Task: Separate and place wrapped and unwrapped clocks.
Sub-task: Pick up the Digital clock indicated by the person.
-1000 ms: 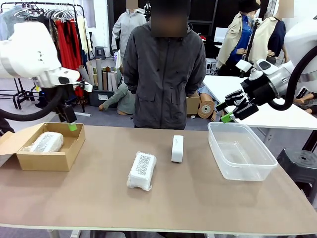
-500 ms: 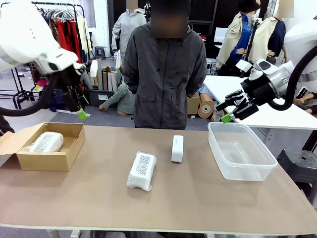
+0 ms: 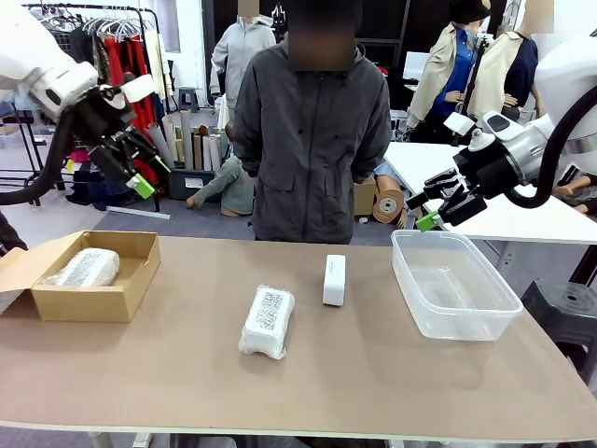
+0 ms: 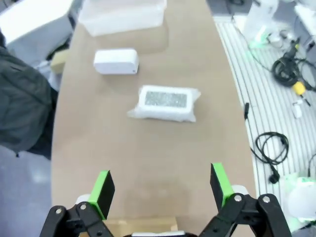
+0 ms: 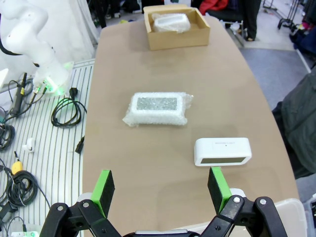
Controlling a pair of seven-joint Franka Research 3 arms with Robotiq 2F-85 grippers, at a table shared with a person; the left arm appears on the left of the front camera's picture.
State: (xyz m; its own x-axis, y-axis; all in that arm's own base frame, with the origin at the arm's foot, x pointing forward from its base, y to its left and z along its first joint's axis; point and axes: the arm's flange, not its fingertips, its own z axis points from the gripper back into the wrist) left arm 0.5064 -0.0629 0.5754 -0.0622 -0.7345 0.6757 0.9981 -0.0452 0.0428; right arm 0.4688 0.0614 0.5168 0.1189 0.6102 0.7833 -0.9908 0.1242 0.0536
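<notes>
Now that the left gripper [image 3: 138, 179], released and empty, has risen clear of the cardboard box [image 3: 89, 303] holding one wrapped clock [image 3: 86, 267], the second wrapped clock [image 3: 267, 321] and bare clock [image 3: 334, 279] on the counter [image 3: 140, 373] look next, the right gripper [image 3: 431, 210] likewise released

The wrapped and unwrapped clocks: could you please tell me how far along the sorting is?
Done: one lumpy white bubble-wrap bundle lies in the brown cardboard box. In hand: nothing; the left gripper and right gripper are open and raised. To do: the second bubble-wrap bundle and the bare white rectangular clock lie on the tabletop, outside the clear plastic tub.
</notes>
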